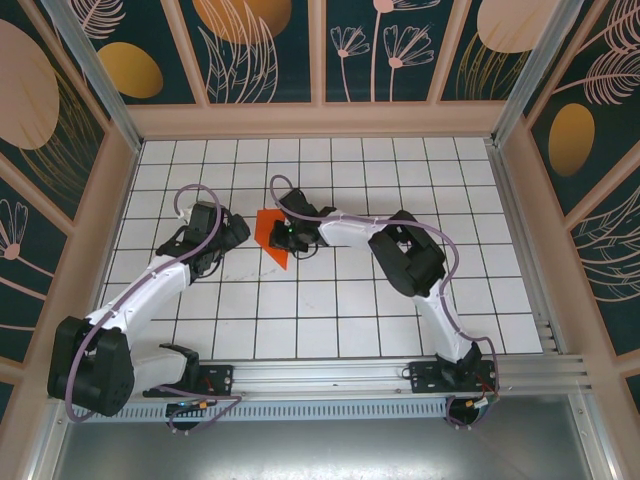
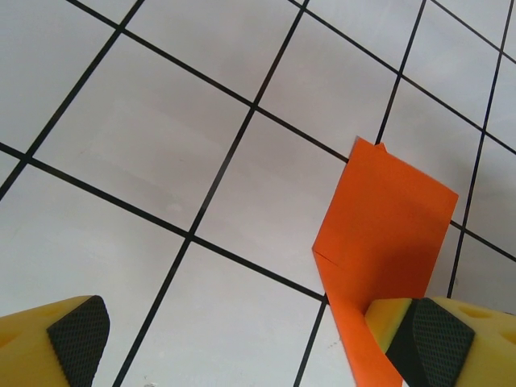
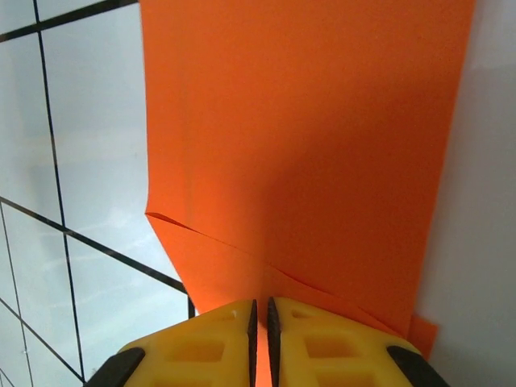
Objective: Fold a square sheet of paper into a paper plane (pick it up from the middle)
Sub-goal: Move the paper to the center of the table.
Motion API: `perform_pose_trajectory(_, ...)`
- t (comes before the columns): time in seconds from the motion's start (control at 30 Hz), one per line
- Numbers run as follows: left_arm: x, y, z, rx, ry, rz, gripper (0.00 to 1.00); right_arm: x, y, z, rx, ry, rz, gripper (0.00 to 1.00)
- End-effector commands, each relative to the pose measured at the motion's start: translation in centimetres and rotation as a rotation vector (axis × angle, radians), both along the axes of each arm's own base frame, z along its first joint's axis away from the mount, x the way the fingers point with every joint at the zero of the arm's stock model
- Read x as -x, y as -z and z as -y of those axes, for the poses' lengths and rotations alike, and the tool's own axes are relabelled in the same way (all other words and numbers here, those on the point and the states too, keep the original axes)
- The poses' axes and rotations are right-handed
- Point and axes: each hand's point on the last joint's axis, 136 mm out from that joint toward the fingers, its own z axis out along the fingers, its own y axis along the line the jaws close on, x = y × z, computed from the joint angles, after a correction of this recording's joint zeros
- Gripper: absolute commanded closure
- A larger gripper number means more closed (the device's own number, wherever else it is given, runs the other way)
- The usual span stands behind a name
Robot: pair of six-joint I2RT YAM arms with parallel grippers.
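**Inspector:** Item first: the orange sheet point(image 1: 270, 232). Where does it lie, and in what condition?

**Assessor:** On the gridded table point(image 1: 330, 300), just off centre toward nine o'clock. It is no longer a flat square. The wrist views show overlapped layers, a slanting crease and a narrow tail tapering toward five o'clock. I see no centre crease and no slim dart outline.

**Inspector:** Your finding on progress?

**Assessor:** In my judgement, some way in. Some folds are made, but the shaping into a pointed plane with wings is outstanding.

**Inspector:** Who has hold of it?

**Assessor:** The right gripper point(image 3: 260, 318) meets it from its three o'clock side. The jaws are drawn almost together, pressing on the sheet beneath them. The left gripper point(image 2: 254, 339) sits near the sheet at its nine o'clock, jaws spread wide and holding nothing. Its right pad point(image 2: 431, 343) is just beside the tail. I cannot confirm contact there.

**Inspector:** Arm poses?

**Assessor:** The right arm rises from its base at five o'clock, bends at a raised elbow near three o'clock, then lays its forearm across toward nine o'clock to reach the sheet. The left arm climbs from its base at seven o'clock, its forearm angled toward one o'clock, wrist turned down over the tiles.
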Motion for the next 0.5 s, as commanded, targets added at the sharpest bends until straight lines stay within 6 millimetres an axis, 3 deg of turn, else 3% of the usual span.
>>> perform_pose_trajectory(0.0,-0.1,0.1,0.6,0.032,0.023,0.008,0.02,1.6,2.9,3.4,0.126,-0.108,-0.029,0.84)
perform_pose_trajectory(0.23,-0.3,0.1,2.5,0.088,0.126,0.022,0.02,5.6,3.9,10.0,0.177,-0.448,0.06,0.84)
perform_pose_trajectory(0.37,-0.3,0.3,4.0,0.146,0.191,0.024,0.02,6.0,1.8,11.8,0.124,-0.501,0.106,0.84)
perform_pose_trajectory(0.47,-0.4,0.6,5.2,0.195,0.235,0.034,0.01,5.2,-1.6,10.8,0.058,-0.482,0.181,0.81)
